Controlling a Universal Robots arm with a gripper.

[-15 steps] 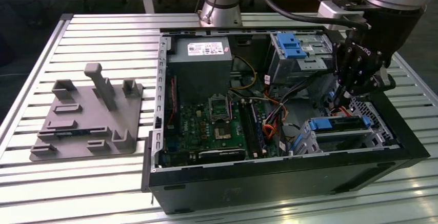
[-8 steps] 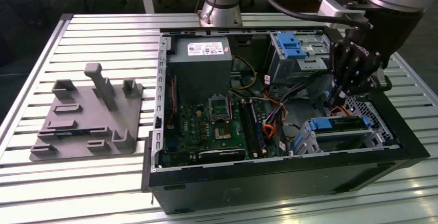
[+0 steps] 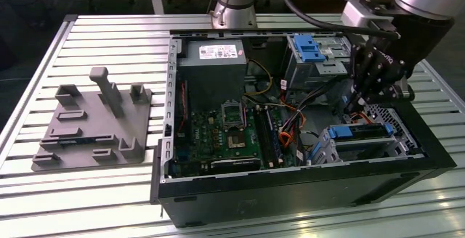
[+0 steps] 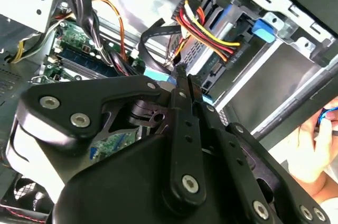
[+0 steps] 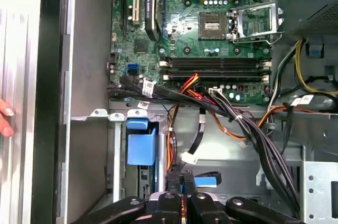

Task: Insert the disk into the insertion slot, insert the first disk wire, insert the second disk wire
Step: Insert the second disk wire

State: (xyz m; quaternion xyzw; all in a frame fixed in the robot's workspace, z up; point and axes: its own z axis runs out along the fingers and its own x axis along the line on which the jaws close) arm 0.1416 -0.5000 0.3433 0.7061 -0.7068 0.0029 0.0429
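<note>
The disk (image 3: 361, 136), in its blue carrier (image 5: 141, 147), sits inside the insertion slot (image 3: 398, 119), the low perforated cage at the case's corner on the exterior view's right. My gripper (image 3: 358, 107) hangs just above the disk's wire end, fingers pressed together. In the first wrist view a black wire (image 5: 194, 139) with a white tag runs down to the gripper (image 5: 182, 175), and a blue piece (image 5: 207, 180) lies beside the tips. In the second wrist view the gripper (image 4: 180, 71) is next to a red, yellow and black wire bundle (image 4: 206, 34) that reaches the disk's end.
A grey power-supply box (image 3: 210, 53), the motherboard (image 3: 225, 134) and a taller bay with a blue latch (image 3: 309, 47) crowd the case. A grey fixture (image 3: 95, 123) lies on the slatted table. A person's hand (image 4: 317, 145) rests near the case wall.
</note>
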